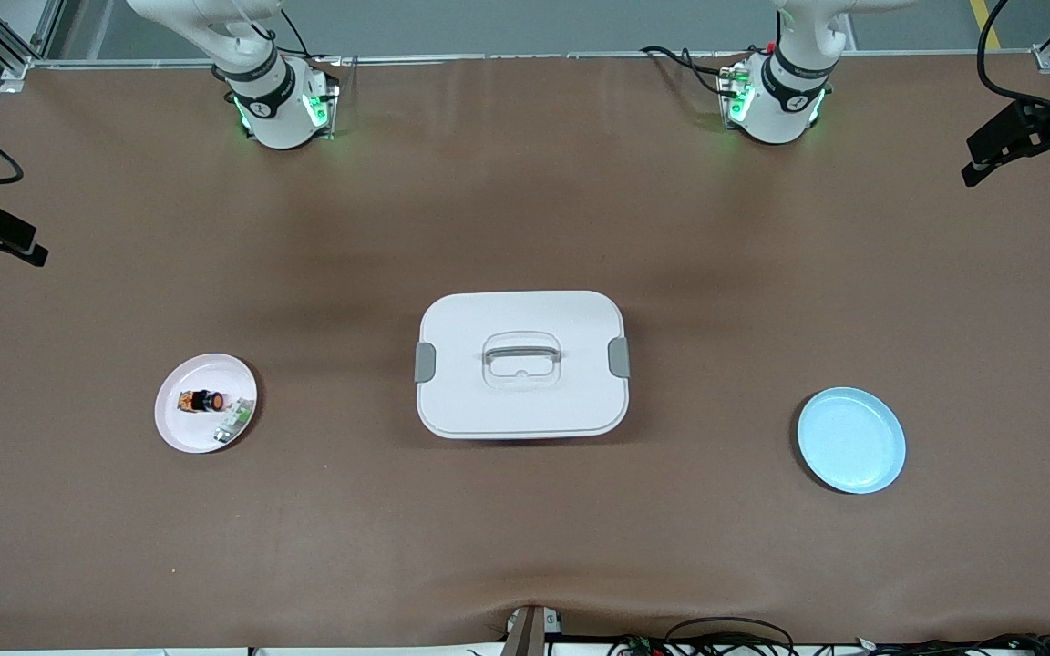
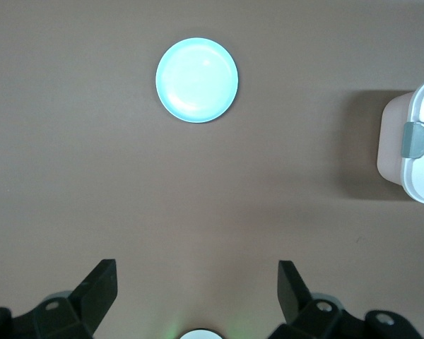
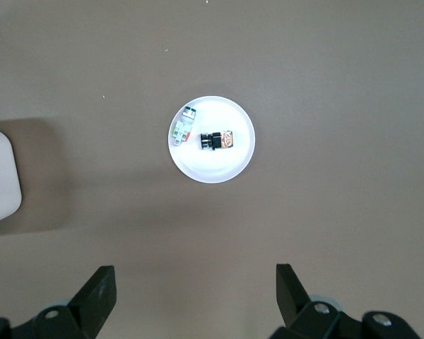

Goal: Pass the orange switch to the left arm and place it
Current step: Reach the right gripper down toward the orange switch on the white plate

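The orange switch [image 1: 202, 400] lies on its side on the pink plate [image 1: 180, 432] toward the right arm's end of the table [image 1: 525, 510], touching nothing but the plate, with a small white-and-green component [image 1: 233, 421] just beside it near the plate's rim. The white box [image 1: 522, 364] sits lidded at the middle of the table, and the blue plate [image 1: 851, 440] rests toward the left arm's end. Both arms wait high up: the right gripper [image 3: 196, 300] hangs over bare table near the pink plate, the left gripper [image 2: 198, 300] near the blue plate, each with its fingers spread wide and holding nothing
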Controlling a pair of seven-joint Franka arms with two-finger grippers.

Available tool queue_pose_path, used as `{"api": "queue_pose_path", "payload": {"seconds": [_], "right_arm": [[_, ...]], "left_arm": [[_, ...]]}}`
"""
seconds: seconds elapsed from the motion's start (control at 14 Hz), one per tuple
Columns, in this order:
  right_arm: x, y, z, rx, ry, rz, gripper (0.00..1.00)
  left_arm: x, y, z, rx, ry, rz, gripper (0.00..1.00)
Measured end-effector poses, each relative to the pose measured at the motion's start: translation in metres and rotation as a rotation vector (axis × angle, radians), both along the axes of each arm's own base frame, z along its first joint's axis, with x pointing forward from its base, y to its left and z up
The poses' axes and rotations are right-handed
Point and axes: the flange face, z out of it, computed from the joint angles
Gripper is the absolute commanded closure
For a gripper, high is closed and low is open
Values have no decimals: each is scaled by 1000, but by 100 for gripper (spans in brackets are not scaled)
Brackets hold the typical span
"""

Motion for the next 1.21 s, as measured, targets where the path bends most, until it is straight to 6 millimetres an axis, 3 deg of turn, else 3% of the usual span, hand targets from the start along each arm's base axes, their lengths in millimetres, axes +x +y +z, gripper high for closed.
{"api": "queue_pose_path", "payload": {"seconds": [0.71,0.93,1.21], "right_arm": [[4,4,-6,-1,11,7,0],[25,7,-44,-5,47,10,0],[69,7,-129,-20,71,8,0]], "left_arm": [[0,0,5,0,-11,0,0],[0,1,5,-1,-11,1,0],[0,11,6,-1,-10,20,0]]}}
